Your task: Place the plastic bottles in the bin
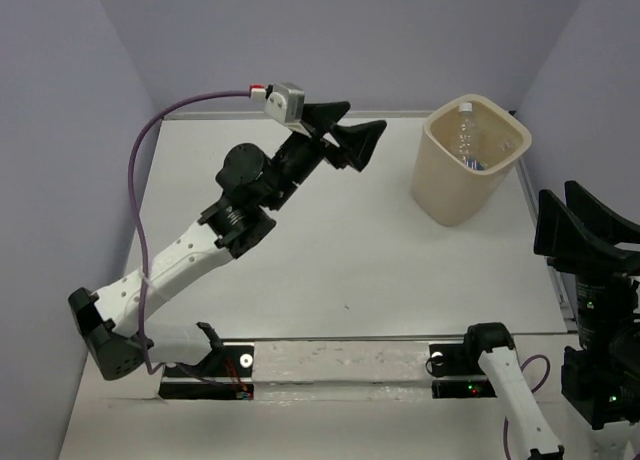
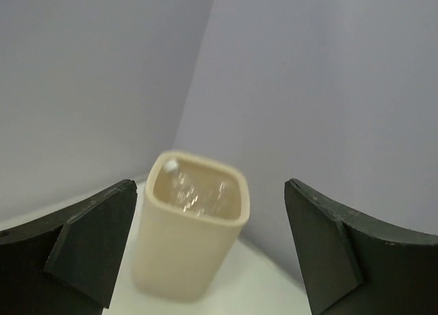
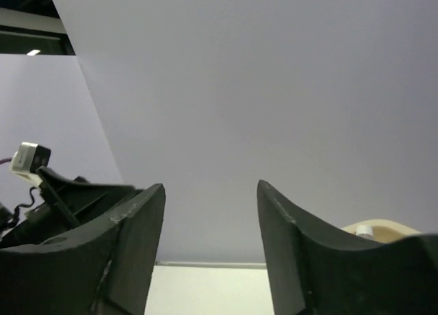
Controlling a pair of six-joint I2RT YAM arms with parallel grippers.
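Lavender walls [image 1: 330,40], white table [image 1: 350,260]; plastic bottles [image 1: 468,140] lie in the bin [image 1: 450,195], upper right; left gripper [image 1: 366,118] and right gripper [image 3: 211,219] gape empty; we'd withdraw without clipping its rim.

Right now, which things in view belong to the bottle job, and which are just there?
Job: plastic bottles, already inside the bin; left claw, open; right claw, open.
Not the job: purple cable; table.
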